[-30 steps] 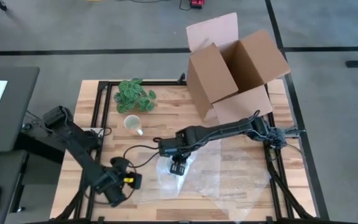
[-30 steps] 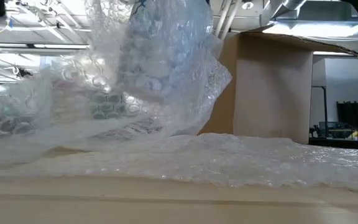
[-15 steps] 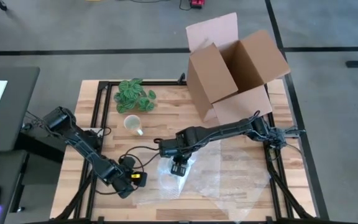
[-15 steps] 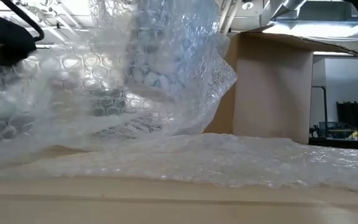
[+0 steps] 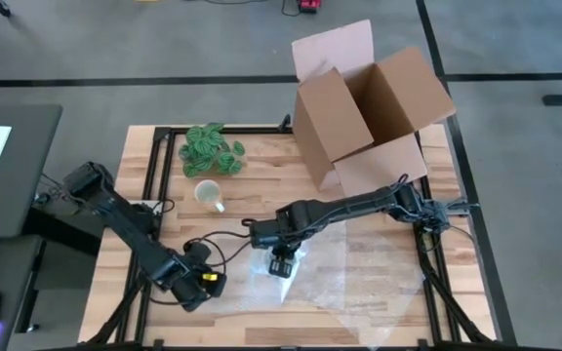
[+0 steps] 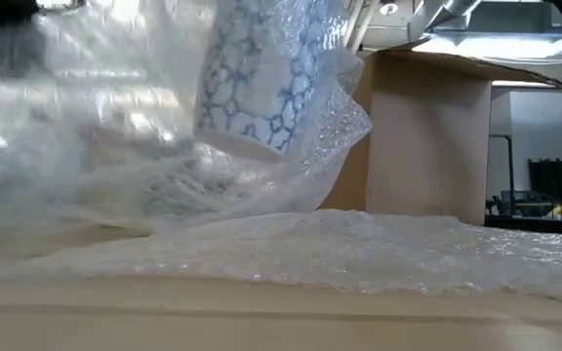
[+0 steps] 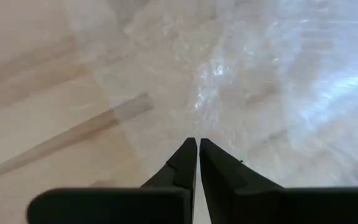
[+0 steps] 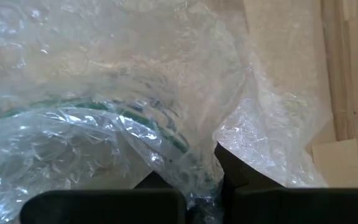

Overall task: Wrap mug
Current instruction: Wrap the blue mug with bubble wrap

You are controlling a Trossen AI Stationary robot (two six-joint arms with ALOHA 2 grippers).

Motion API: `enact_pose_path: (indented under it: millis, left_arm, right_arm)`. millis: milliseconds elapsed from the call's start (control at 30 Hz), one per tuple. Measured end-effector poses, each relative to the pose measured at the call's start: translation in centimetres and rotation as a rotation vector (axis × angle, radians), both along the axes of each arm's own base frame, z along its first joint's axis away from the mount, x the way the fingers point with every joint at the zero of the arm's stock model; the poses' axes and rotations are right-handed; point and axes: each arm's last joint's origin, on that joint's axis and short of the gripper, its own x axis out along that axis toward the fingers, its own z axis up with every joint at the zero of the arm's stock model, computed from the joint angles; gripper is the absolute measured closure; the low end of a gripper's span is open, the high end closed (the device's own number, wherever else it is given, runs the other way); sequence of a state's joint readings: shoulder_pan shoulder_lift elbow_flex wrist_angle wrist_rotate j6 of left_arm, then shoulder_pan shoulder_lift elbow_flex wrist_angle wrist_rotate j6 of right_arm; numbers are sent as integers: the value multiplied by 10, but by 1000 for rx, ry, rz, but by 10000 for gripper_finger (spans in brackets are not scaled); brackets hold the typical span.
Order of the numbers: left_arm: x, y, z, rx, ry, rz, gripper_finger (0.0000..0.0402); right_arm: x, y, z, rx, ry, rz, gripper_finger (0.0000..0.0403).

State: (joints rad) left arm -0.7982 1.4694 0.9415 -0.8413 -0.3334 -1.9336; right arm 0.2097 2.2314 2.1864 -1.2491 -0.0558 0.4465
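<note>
Two grippers are at work on one clear bubble-wrap sheet (image 5: 349, 263). The right gripper (image 5: 280, 265) hangs at the middle of the table's near half, its dark fingers (image 8: 238, 177) swathed in the plastic; they appear closed on a fold of it, holding that part bunched and raised off the wooden slatted table (image 5: 144, 156). In the low view a white mug with a blue net pattern (image 6: 252, 73) shows through the lifted wrap, tilted and clear of the tabletop, so the mug sits inside the bundle under the right gripper. The left gripper (image 5: 206, 281) is at the sheet's near-left edge, its fingers (image 7: 188, 163) pressed together, tips low against the film; I cannot tell whether any plastic is caught between them.

A second, cream mug (image 5: 206, 193) stands bare near a small green leafy plant (image 5: 211, 149), well apart from the wrapping. The open brown cardboard box (image 5: 369, 112) waits at the far right.

The risk, as I judge it: the wrap is loose and slippery, so the tilted mug could slide out of the open fold and drop. A pull by the left gripper could also tear or strip the film from the right one's hold.
</note>
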Motion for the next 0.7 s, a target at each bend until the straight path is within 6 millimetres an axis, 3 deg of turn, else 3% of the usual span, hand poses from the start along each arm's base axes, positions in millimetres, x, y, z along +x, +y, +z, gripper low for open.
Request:
enact_pose_path:
  millis: [133, 300, 700]
  left_arm:
    - [0, -2, 12, 12, 4, 4, 402]
    - [-8, 7, -9, 23, 114, 85, 385]
    - [-15, 21, -53, -61, 82, 201, 220]
  right_arm:
    - [0, 2, 0, -2, -1, 4, 391]
    - [-1, 3, 0, -1, -2, 9, 391]
    - [-2, 6, 0, -1, 4, 15, 391]
